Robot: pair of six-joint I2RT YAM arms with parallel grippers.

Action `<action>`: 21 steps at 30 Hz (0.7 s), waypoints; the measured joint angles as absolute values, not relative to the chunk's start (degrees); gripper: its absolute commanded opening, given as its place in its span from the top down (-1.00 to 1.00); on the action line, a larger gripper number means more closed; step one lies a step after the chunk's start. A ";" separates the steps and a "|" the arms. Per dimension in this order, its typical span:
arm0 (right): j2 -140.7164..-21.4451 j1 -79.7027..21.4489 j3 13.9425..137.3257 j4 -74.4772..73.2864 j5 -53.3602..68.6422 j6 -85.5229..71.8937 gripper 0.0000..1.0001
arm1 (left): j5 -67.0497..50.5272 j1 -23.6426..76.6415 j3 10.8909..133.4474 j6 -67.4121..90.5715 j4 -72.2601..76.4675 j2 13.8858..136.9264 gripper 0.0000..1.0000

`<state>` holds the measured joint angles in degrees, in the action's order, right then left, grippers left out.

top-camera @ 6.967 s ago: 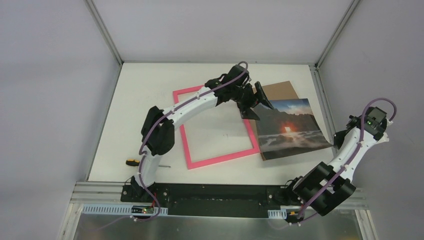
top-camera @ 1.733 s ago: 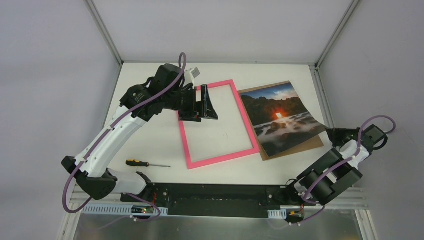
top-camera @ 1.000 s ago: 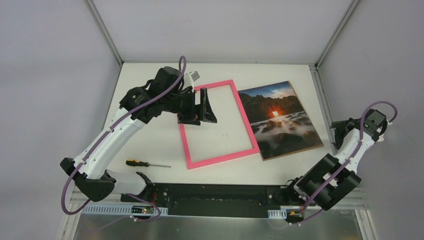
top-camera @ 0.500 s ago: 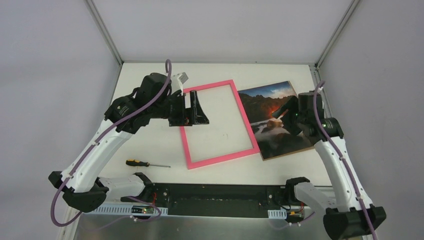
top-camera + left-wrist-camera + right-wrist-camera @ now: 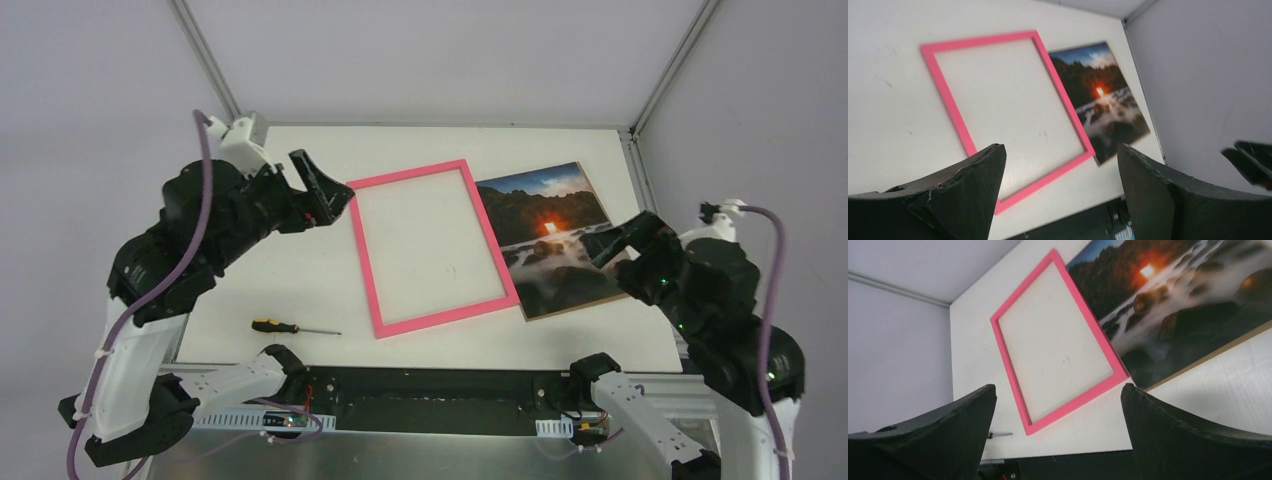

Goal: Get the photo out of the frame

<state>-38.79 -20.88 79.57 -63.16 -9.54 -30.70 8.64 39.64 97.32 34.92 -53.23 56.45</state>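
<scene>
The pink frame lies flat on the white table with bare table showing through it. The photo, a sunset over rocks on brown backing, lies flat just right of the frame, outside it. My left gripper hovers high over the table's left part, open and holding nothing. My right gripper hangs above the photo's right edge, open wide and also holding nothing. The left wrist view looks down past the left gripper at the frame and photo. The right wrist view shows the right gripper, the frame and the photo.
A small orange-handled screwdriver lies near the front left of the table, also seen as a screwdriver tip in the right wrist view. Grey walls close the table in at the left, back and right. The black base rail runs along the near edge.
Both arms have risen and drawn back from the table. The left gripper left the frame's left side. The right gripper rose above the photo's right edge and opened wider.
</scene>
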 measured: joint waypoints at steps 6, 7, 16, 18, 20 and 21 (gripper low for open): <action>-38.02 -20.88 92.51 -68.45 -19.57 -26.85 -0.98 | 20.38 39.64 103.72 30.06 -52.71 53.87 -0.72; -38.04 -20.88 93.78 -69.06 -20.75 -26.26 -0.98 | 21.58 39.64 104.20 29.69 -52.60 53.49 -0.72; -40.99 -20.88 108.95 -76.66 -31.90 -23.68 -0.98 | 28.77 39.64 105.43 27.90 -52.42 50.59 -0.71; -41.41 -20.88 110.59 -77.97 -33.12 -23.42 -0.98 | 29.74 39.64 105.43 27.86 -52.40 50.22 -0.70; -41.58 -20.88 111.33 -79.09 -33.98 -23.05 -0.98 | 30.76 39.64 105.45 27.79 -52.42 49.87 -0.70; -41.60 -20.88 111.46 -79.37 -34.17 -22.94 -0.98 | 31.18 39.64 105.54 27.66 -52.47 49.71 -0.71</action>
<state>-41.60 -20.88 111.46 -79.37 -34.17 -22.94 31.18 39.64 105.54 27.66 -52.47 49.71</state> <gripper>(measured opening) 0.991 0.853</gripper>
